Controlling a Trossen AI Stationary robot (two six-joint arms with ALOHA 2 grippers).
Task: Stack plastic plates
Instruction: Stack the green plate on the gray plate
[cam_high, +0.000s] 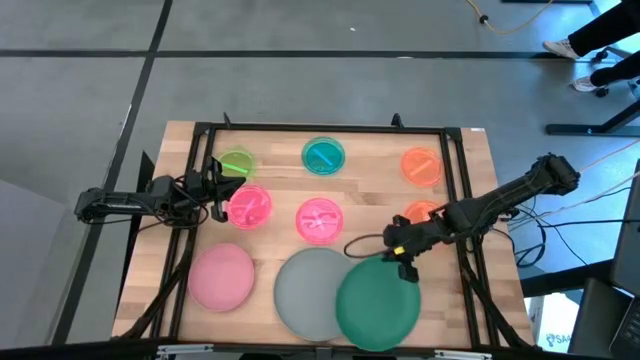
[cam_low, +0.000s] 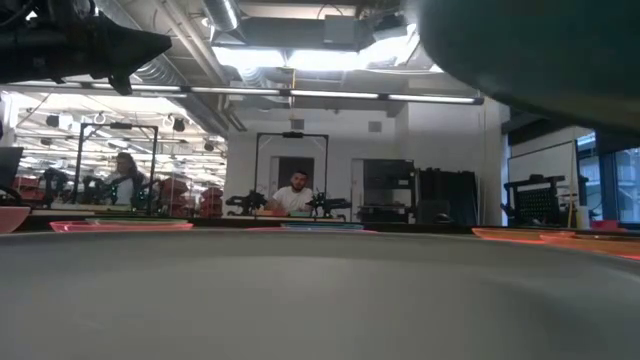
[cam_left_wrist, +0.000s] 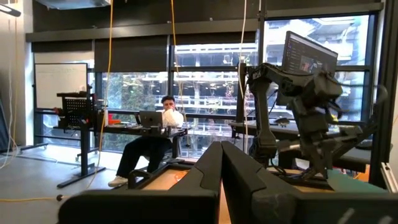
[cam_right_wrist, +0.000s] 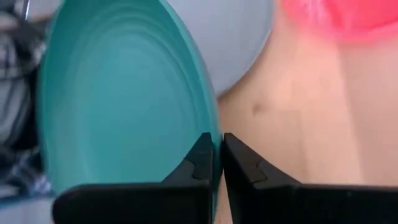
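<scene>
Your table (cam_high: 470, 180) carried two large plates along its near edge: pale pink plate (cam_high: 221, 277) and grey plate (cam_high: 305, 290), with a dark green plate (cam_high: 377, 305) held in the air over the grey one's edge. You had the right gripper (cam_high: 403, 262) pinched on the green plate's rim, fingers (cam_right_wrist: 200, 163) nearly together around it. Your left gripper (cam_high: 216, 198) sat closed beside a hot pink small plate (cam_high: 249, 206). Farther back lay lime (cam_high: 237, 163), teal (cam_high: 323, 156) and orange (cam_high: 421, 166) small plates.
</scene>
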